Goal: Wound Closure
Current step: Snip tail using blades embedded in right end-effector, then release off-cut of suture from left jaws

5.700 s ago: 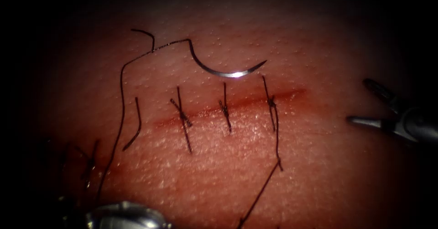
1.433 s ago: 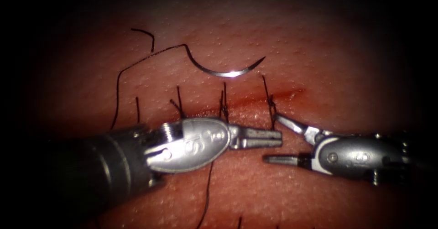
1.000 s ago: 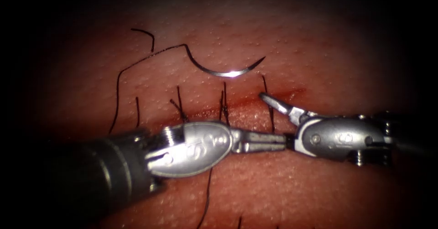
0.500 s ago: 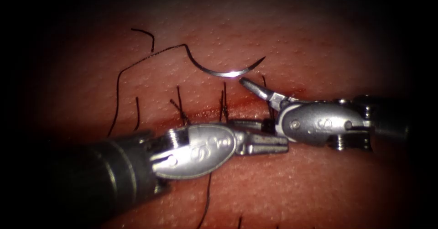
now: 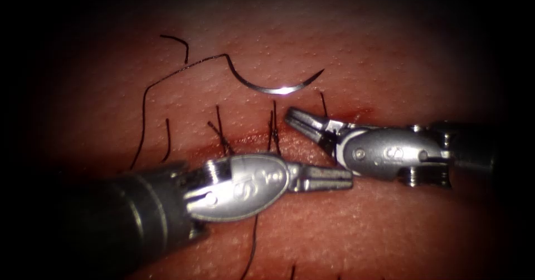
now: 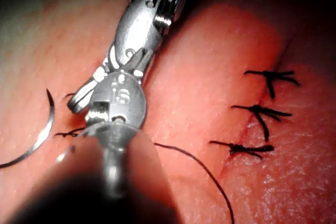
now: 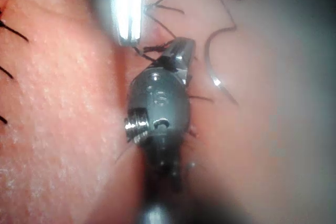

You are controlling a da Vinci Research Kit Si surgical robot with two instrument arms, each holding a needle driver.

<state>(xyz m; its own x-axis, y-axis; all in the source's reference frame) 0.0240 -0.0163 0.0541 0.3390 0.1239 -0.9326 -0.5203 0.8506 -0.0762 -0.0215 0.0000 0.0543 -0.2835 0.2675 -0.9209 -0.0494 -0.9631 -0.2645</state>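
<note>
Both end effectors sit low over the cut (image 5: pixel 245 139) in the tissue (image 5: pixel 390 230). The left end effector (image 5: pixel 341 176) comes in from the bottom left. Its two jaws are pressed together, and I see nothing held between them. It lies on the near side of the cut, pointing to the right. A piece of thread (image 5: pixel 253 241) runs out from under it.

The right end effector (image 5: pixel 295 118) comes in from the right and points left and a bit up. Its jaws are nearly pressed together too. They lie right by the stitch (image 5: pixel 323 102) at the right end of the row. I cannot tell if they pinch that stitch's thread or hold nothing.

The needle (image 5: pixel 276 87) lies flat on the tissue on the far side of the cut, not poked in. Nobody holds it. Its point faces right, and its long thread trails off to the left. The right end effector's tip is just below the needle's middle, so I think it sits there to be near the needle or the stitch.

Three tied stitches (image 5: pixel 222 138) cross the cut, and a little red fluid (image 5: pixel 351 114) sits at its right end.

The two end effectors are very close, almost touching. There is little room between them. More open tissue lies to the right and at the bottom.
</note>
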